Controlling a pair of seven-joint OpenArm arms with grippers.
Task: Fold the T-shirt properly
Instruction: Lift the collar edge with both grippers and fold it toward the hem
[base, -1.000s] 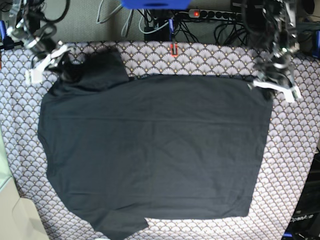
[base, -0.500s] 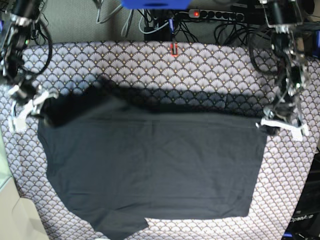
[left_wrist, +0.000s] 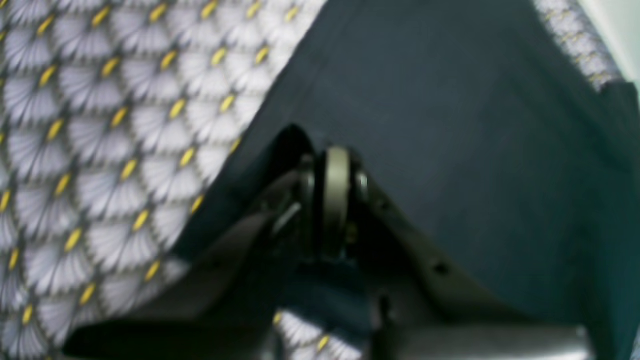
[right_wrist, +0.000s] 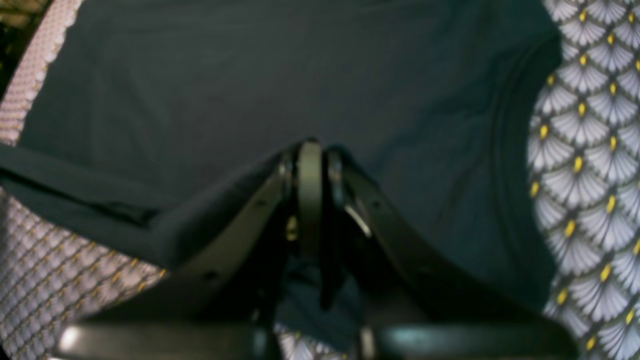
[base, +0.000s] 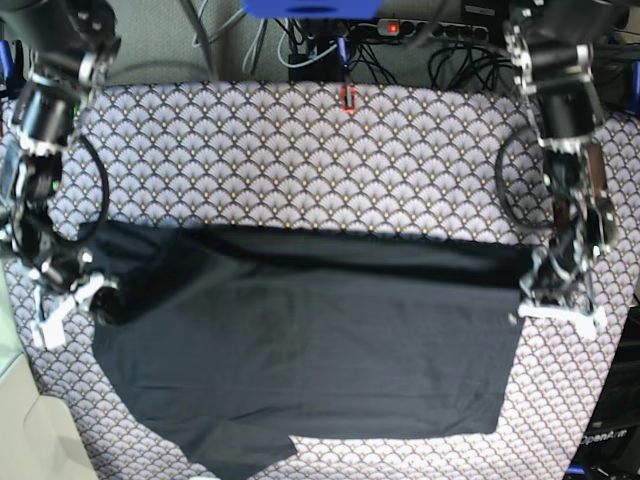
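Note:
The black T-shirt (base: 310, 340) lies on the patterned tablecloth, its far half doubled over towards the front, with the fold line running across at mid-table. My left gripper (base: 556, 312) is at the shirt's right edge, shut on the carried cloth corner. At the left edge, my right gripper (base: 62, 308) is shut on the other corner, near a bunched sleeve. In the left wrist view the closed left gripper (left_wrist: 336, 165) pinches the dark T-shirt (left_wrist: 475, 125). The right wrist view shows the right gripper (right_wrist: 310, 155) closed on the T-shirt (right_wrist: 250, 75) the same way.
The fan-scale tablecloth (base: 300, 160) covers the table; its far half lies bare. A small red marker (base: 347, 98) sits at the back edge. Behind it are a power strip (base: 430, 28), cables and a blue object (base: 310, 6). A pale surface (base: 20, 420) borders the front left.
Both grippers have moved from the table's back towards the front, dragging the shirt's far edge over the rest of the shirt. The fold line has shifted forward.

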